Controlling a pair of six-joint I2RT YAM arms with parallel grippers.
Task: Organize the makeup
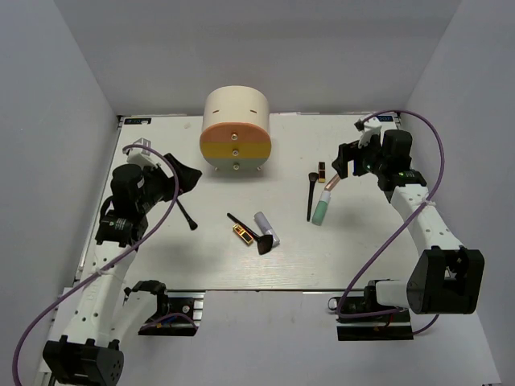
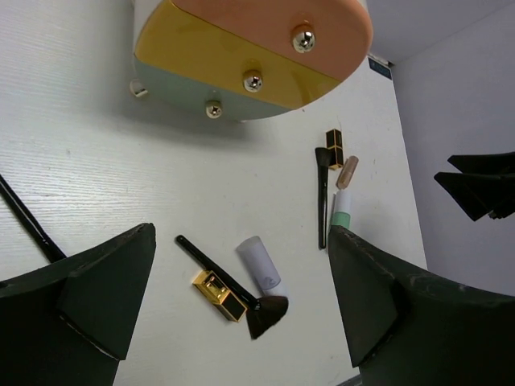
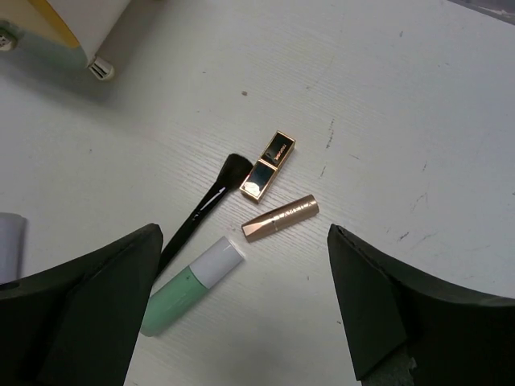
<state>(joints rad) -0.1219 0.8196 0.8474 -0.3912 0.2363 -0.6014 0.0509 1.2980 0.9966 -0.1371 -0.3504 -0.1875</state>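
The makeup lies in two groups on the white table (image 1: 161,257). Mid-table, a fan-headed black brush (image 2: 221,277) crosses a gold lipstick (image 2: 217,295) beside a white-lavender tube (image 2: 261,265). To the right are a black brush (image 3: 201,213), a gold-and-black lipstick (image 3: 269,165), a rose-gold stick (image 3: 280,219) and a mint-green tube (image 3: 191,285). One thin black brush (image 1: 187,215) lies alone on the left. My left gripper (image 2: 241,241) hovers open, high above the left part of the table. My right gripper (image 3: 245,233) is open above the right group. Neither holds anything.
The cream rounded box (image 1: 233,133) with orange and yellow drawers, all shut, stands at the back centre. The table's side walls (image 1: 48,121) close in left and right. Purple cables (image 1: 434,153) loop off both arms.
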